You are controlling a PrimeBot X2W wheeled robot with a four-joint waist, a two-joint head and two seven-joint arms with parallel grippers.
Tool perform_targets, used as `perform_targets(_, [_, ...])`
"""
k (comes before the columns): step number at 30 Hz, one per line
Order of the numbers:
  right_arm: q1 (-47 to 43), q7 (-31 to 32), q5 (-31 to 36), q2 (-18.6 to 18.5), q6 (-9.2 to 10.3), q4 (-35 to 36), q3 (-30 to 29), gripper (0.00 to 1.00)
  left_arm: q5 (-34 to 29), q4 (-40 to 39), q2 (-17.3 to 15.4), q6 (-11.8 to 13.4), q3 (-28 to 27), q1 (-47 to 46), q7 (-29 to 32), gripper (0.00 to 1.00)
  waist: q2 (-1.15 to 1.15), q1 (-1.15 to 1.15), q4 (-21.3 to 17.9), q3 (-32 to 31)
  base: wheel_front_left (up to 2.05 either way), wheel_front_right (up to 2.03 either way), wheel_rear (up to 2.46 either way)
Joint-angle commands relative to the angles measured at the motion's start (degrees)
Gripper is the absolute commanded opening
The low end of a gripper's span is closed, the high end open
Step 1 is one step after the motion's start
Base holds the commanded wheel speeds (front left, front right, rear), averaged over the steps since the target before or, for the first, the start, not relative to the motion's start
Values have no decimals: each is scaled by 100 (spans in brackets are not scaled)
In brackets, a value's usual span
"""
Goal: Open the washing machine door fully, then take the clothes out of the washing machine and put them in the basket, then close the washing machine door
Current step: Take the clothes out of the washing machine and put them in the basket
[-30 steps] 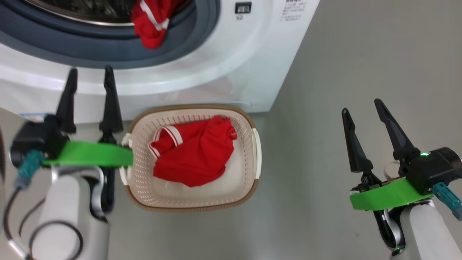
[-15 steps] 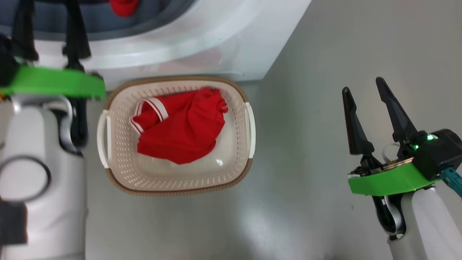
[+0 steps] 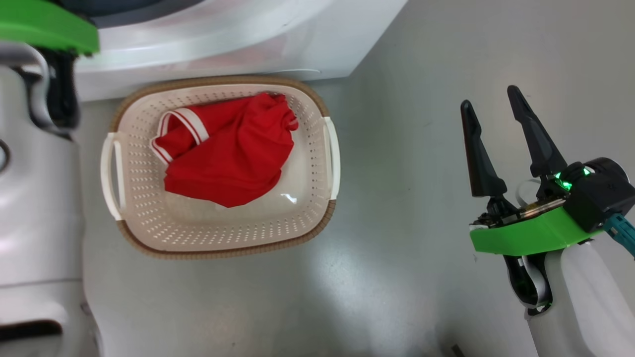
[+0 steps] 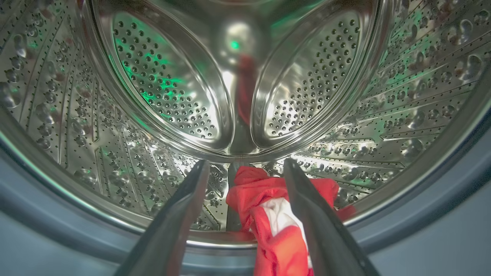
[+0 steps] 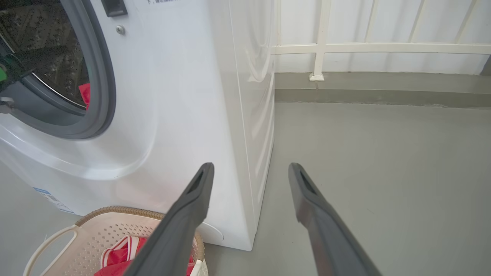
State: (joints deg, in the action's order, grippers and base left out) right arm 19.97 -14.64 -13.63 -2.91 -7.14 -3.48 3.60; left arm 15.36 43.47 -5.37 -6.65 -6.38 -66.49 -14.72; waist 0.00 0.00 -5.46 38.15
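Note:
The cream basket (image 3: 218,252) stands on the floor before the white washing machine (image 3: 238,39), with one red garment (image 3: 228,153) of the clothes lying in it. My left gripper (image 4: 245,163) reaches into the steel drum (image 4: 165,88), open. More red clothes with white trim (image 4: 264,199) lie on the drum's lower lip, between and behind its fingers, not gripped. My right gripper (image 3: 488,97) hovers open and empty over the floor, right of the basket. From its wrist I see the machine (image 5: 184,96), its grey gasket (image 5: 105,76) and the basket (image 5: 115,210). The washing machine door is out of view.
My pale left forearm (image 3: 34,208) runs up beside the basket's left handle. Bare grey floor (image 3: 407,198) spreads right of the machine. A white railing (image 5: 383,48) above a low kerb closes the far side.
The head camera has tilted, so basket and machine sit higher and further left. My left gripper has gone forward into the drum, leaving the head view's top. The right gripper has barely moved.

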Motion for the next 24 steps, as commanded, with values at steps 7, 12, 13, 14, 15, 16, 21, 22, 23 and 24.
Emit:
perform_targets(7, [26,-36,-58,3,-35,84,227,100,292,770,-309,-73,-56,-604,258,100,0,0,-178,94,0,0,0])
perform_targets(12, [32,-36,-80,3,-35,67,229,100,884,1070,-348,-81,505,-895,975,100,0,0,-211,113,0,0,0])
perform_targets(13, [32,-36,-83,3,-35,67,223,100,978,1091,-387,-81,631,-904,1093,100,0,0,-211,116,0,0,0])
perform_targets(14, [34,-36,-90,3,-35,70,224,100,1039,1126,-451,-82,744,-906,1195,100,0,0,-215,118,0,0,0])
perform_targets(15, [36,-36,-103,3,-35,74,231,100,1071,1169,-521,-82,847,-907,1276,100,0,0,-224,119,0,0,0])
perform_targets(16, [40,-36,-117,3,-35,77,242,100,1084,1227,-597,-82,915,-911,1325,100,0,0,-234,117,0,0,0])
perform_targets(21, [69,-36,-182,3,-35,93,287,100,974,1618,-850,-31,1104,-1034,1509,100,0,0,-289,132,0,0,0])
perform_targets(22, [70,-36,-196,3,-35,95,298,100,952,1694,-868,-10,1131,-1070,1556,100,0,0,-299,135,0,0,0])
perform_targets(23, [73,-36,-206,3,-35,95,308,100,952,1769,-881,19,1136,-1107,1604,100,0,0,-309,138,0,0,0])
perform_targets(24, [75,-36,-214,3,-35,92,318,100,922,1844,-901,33,1175,-1141,1670,100,0,0,-319,140,0,0,0])
